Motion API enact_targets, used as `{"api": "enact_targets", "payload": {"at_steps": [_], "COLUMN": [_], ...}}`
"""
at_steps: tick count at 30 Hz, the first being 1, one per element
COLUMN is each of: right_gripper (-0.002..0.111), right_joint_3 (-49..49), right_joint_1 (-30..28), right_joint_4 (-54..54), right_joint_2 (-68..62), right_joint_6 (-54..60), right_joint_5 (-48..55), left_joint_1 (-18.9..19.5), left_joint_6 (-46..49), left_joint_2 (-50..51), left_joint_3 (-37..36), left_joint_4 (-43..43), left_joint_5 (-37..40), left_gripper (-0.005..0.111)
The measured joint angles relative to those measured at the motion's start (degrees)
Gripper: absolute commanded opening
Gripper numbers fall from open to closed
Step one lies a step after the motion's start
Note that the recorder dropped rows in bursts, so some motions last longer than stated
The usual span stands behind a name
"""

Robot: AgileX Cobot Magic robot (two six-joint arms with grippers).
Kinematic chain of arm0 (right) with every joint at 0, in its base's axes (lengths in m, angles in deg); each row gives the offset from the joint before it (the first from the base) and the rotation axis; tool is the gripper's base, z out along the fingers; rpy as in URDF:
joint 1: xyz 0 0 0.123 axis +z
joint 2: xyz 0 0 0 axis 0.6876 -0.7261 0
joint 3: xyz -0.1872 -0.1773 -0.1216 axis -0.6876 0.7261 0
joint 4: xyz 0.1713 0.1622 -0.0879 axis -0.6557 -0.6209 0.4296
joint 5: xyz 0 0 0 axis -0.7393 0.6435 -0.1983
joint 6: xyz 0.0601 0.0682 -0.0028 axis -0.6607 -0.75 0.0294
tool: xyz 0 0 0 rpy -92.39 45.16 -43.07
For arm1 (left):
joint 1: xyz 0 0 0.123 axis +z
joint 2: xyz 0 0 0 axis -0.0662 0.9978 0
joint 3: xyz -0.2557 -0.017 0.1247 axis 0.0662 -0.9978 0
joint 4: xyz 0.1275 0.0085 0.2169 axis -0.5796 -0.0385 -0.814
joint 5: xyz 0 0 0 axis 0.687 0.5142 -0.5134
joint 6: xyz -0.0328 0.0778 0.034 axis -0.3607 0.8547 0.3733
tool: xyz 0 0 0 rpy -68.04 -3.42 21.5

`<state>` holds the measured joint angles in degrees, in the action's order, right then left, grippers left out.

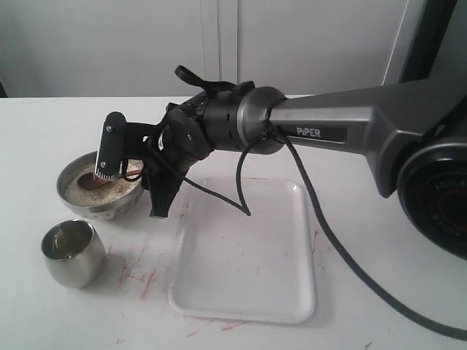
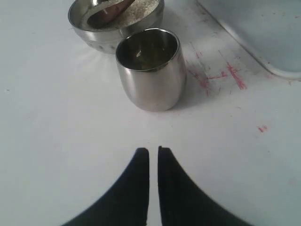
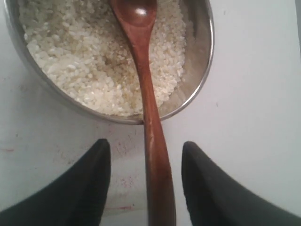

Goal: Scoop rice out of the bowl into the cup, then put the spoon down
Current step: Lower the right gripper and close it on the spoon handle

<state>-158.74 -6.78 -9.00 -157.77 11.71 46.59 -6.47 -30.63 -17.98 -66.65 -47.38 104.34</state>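
Note:
The steel bowl holds off-white rice at the left of the table. The wooden spoon lies with its oval end on the rice and its handle out over the bowl's rim. My right gripper is open, one finger on each side of the handle, not touching it. In the exterior view the right gripper hangs at the bowl's right side. The steel cup stands upright in front of the bowl. My left gripper is nearly shut and empty, above the table and short of the cup.
A white rectangular tray lies to the right of the bowl and cup, under the right arm's cable. Red marks stain the table between cup and tray. The left wrist view also shows the bowl behind the cup and the tray's corner.

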Motion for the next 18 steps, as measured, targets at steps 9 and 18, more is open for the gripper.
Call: {"api": "enact_targets", "payload": {"at_steps": [9,18], "right_gripper": [0.046,0.042], "right_joint_3": [0.00,-0.09], "right_joint_1": [-0.36,-1.09], "right_joint_4": [1.18,1.30], "right_joint_2": [-0.86,-1.79], "right_joint_6": [-0.22,-0.60], "right_joint_5": [-0.21,-0.31], "left_joint_1": [0.00,0.00], "left_joint_6": [0.00,0.00], "left_joint_2": [0.00,0.00], "left_joint_3": [0.00,0.00], "left_joint_4": [0.00,0.00], "left_joint_5": [0.00,0.00], "left_gripper": [0.014,0.014]}}
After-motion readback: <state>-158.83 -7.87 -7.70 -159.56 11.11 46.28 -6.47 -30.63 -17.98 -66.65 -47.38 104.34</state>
